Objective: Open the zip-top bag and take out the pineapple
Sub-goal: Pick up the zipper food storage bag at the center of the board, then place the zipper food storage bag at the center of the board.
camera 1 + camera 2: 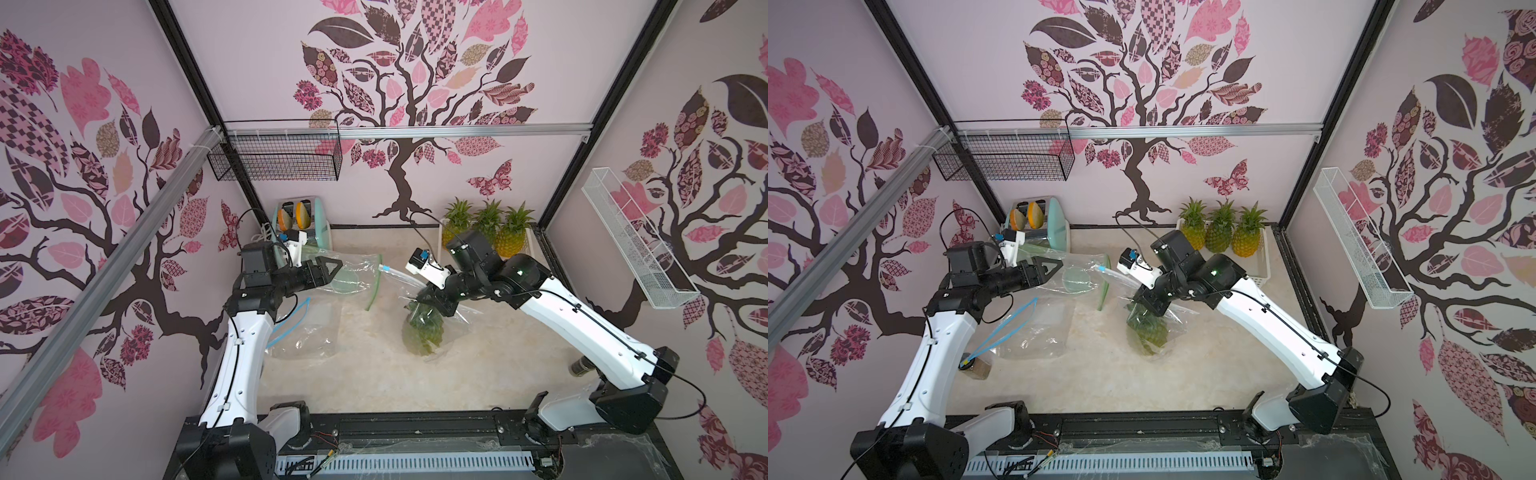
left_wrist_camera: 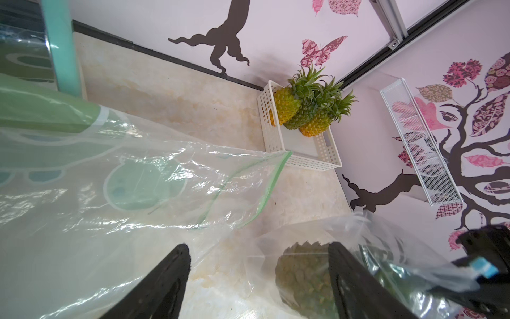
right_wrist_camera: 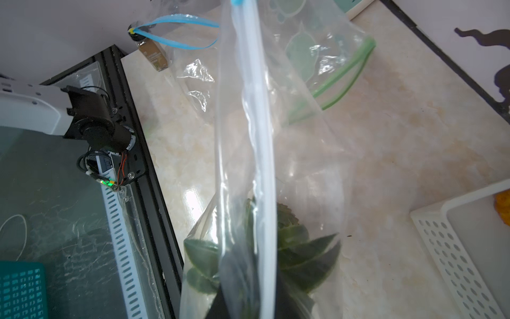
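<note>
1. Take the white basket at the back of the table as the marker for places.
2. Just in front of the basket: the bag, held up by its top edge, bottom seemingly above the table.
3. Inside it: the pineapple, leaves pointing up toward the zip strip.
4. Pinched shut on that strip, right by the leaves: the right claw. Hold this pinch firm to pull the strip taut.
5. Farther from the basket, above an empty green-edged bag: the left claw, spread wide and holding nothing. Bring it across to the slider.
6. At the strip's end away from the right claw: the blue slider. Sealed or not: hard to tell. Grip it squarely and draw along the strip, never sideways.
</note>
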Motion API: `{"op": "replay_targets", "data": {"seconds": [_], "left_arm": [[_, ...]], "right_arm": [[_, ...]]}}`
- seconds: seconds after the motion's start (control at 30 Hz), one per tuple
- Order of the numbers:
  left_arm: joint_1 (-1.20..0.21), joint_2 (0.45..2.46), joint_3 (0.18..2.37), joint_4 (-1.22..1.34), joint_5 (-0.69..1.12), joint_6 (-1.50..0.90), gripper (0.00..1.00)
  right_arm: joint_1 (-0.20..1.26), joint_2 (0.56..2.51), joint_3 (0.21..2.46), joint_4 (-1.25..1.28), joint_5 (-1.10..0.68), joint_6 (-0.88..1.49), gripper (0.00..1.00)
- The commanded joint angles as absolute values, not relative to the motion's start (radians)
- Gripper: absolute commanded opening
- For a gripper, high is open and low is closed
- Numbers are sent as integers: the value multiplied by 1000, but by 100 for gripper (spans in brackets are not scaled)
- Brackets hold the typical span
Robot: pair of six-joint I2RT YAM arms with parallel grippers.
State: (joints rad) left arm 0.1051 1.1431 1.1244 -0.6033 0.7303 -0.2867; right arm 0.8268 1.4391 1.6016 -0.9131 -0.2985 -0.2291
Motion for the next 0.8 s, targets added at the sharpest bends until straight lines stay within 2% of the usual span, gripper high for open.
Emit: {"op": "replay_targets", "data": {"seconds": [0.0, 0.23, 0.53, 0.63, 0.77], "left_arm": [[109, 1149, 1182, -666, 696, -258, 81], [121, 1178, 1264, -792, 564, -270, 81], [140, 1123, 1237, -829, 596, -288, 82], [141, 1095, 1215, -827, 652, -290, 81], [143, 1039, 1167, -826, 730, -289, 80]], "right_arm": [[888, 1430, 1652, -886, -293, -235, 0], [1013, 1473, 1679, -913, -229, -240, 0], [1059, 1481, 1548, -889, -162, -226, 0], [1060, 1457, 1507, -868, -158, -203, 5], [1062, 1433, 1483, -848, -164, -175, 20]]}}
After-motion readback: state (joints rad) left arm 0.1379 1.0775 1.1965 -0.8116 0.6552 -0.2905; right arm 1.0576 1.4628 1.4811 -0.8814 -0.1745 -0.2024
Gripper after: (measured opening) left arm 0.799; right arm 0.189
